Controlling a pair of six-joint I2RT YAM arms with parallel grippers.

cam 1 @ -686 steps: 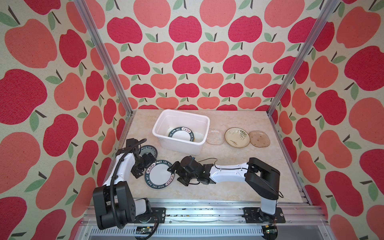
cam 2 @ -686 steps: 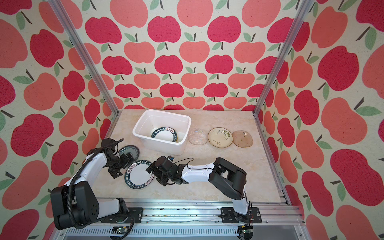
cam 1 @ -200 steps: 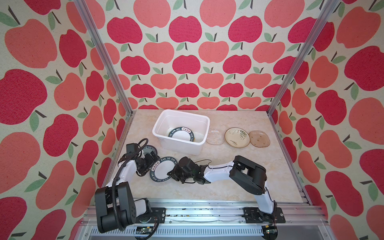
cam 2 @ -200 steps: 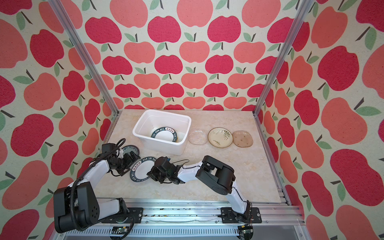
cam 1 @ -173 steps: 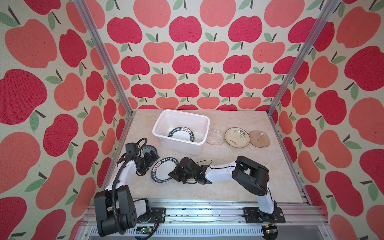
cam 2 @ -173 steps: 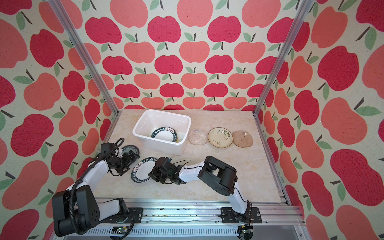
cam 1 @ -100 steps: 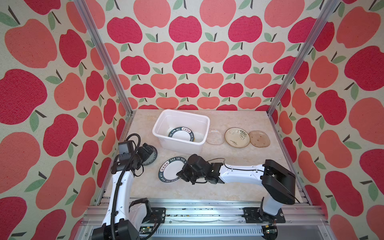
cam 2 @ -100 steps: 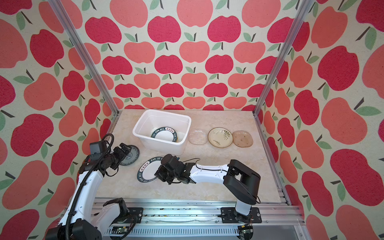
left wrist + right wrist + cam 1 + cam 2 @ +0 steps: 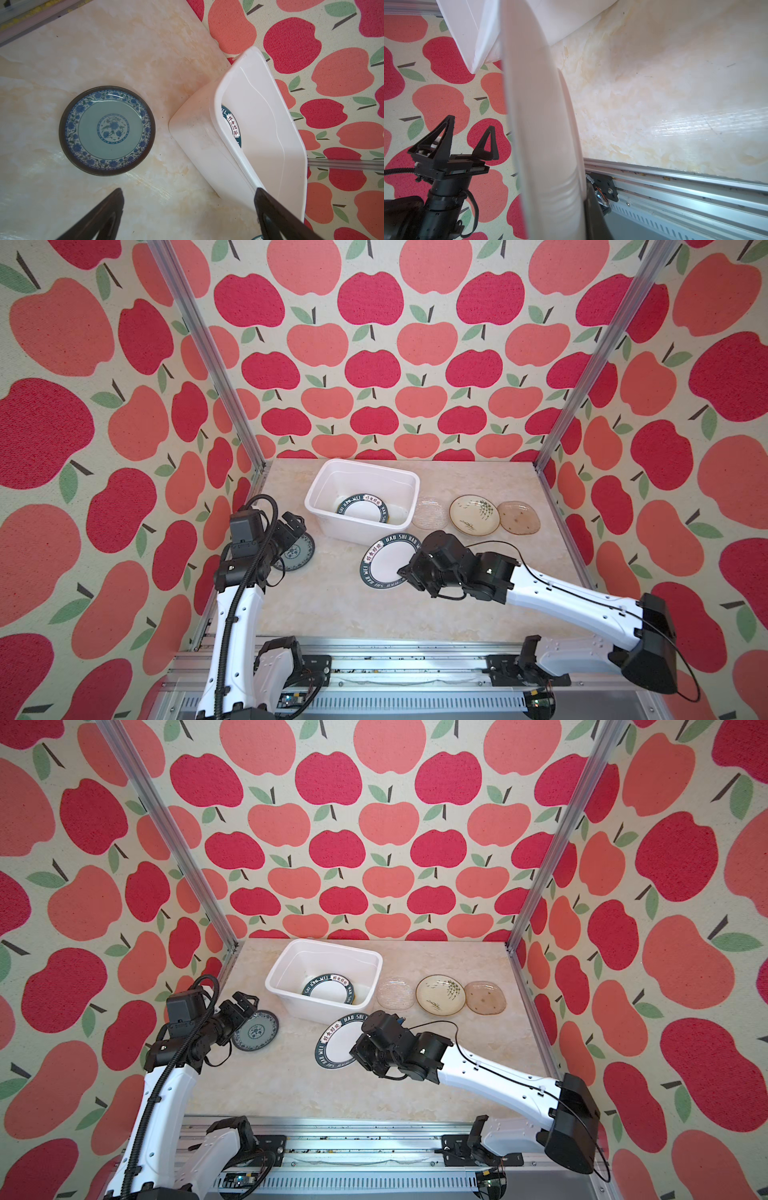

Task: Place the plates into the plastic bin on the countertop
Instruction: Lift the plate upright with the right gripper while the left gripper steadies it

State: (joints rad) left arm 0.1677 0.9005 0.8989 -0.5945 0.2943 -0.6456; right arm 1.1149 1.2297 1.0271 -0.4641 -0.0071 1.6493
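In both top views the plastic bin (image 9: 367, 531) on the countertop (image 9: 332, 614) holds one green-rimmed plate (image 9: 360, 510). A leaf-painted plate (image 9: 473, 514) lies beside it, between two glass plates (image 9: 430, 512). The right gripper (image 9: 406, 572) pinches a lettered plate (image 9: 384, 566) just before the bin. Left wrist view: the left gripper (image 9: 187, 207) spreads wide, empty, near a blue-floral plate (image 9: 107, 131). Right wrist view: the pinched plate's white underside blocks the middle.

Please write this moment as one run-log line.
right end effector: shut on white plate with dark green lettered rim, before white plastic bin | left end effector: open, near blue floral plate | in bin: matching plate
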